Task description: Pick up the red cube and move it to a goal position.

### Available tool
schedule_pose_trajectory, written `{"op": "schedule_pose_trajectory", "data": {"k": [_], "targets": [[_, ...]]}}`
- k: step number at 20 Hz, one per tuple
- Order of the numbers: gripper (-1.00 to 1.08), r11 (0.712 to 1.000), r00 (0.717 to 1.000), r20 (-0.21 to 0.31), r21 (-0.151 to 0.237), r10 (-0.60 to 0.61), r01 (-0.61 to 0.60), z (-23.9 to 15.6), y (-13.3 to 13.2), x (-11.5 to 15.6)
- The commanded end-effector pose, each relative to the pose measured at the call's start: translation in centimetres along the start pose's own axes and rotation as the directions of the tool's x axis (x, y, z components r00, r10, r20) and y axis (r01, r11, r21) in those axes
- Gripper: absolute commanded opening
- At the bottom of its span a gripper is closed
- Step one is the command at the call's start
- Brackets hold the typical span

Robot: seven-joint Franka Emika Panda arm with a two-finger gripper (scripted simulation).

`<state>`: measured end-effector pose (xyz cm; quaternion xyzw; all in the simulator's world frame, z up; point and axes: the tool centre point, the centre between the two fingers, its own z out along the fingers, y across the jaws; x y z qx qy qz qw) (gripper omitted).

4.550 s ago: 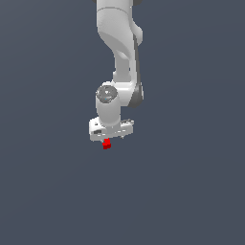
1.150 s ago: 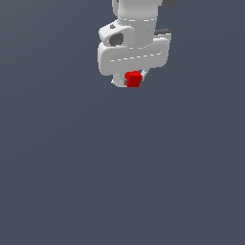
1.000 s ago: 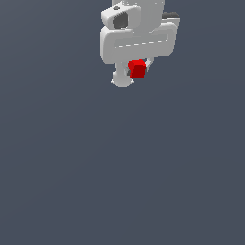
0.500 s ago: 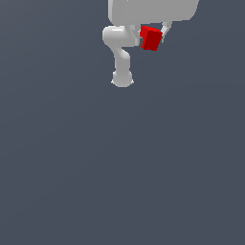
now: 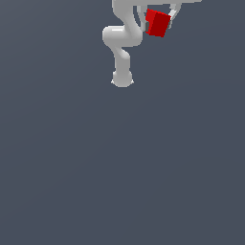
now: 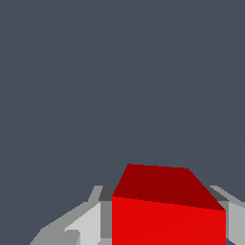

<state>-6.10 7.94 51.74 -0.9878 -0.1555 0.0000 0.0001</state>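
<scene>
The red cube (image 5: 158,23) hangs high in the air at the top of the exterior view, clamped between the white fingers of my gripper (image 5: 158,21), which is shut on it. Most of the hand is cut off by the frame's upper edge. Up close in the wrist view, the red cube (image 6: 167,208) is a large bright block sitting between two grey fingers (image 6: 86,222). No goal marker shows in either view.
My white arm (image 5: 122,43) bends down from the top of the exterior view to its base (image 5: 122,79) on the plain dark grey floor (image 5: 122,167). Nothing else lies on that floor.
The gripper has risen with the red cube in it, moving up and toward the exterior view's right until the hand is mostly out of frame. The cube looks larger now.
</scene>
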Motion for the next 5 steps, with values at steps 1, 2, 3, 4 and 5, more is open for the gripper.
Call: {"op": "schedule_pose_trajectory", "data": {"k": [1, 2, 3, 4, 5], "targets": [[-1.0, 1.0, 1.0, 0.0, 0.0, 0.0, 0.0, -0.24, -0.05, 0.05], [-1.0, 1.0, 1.0, 0.0, 0.0, 0.0, 0.0, -0.23, -0.04, 0.06], [-1.0, 1.0, 1.0, 0.0, 0.0, 0.0, 0.0, -0.19, -0.03, 0.07], [-1.0, 1.0, 1.0, 0.0, 0.0, 0.0, 0.0, -0.14, 0.0, 0.07], [-1.0, 1.0, 1.0, 0.0, 0.0, 0.0, 0.0, -0.12, 0.0, 0.07]]}}
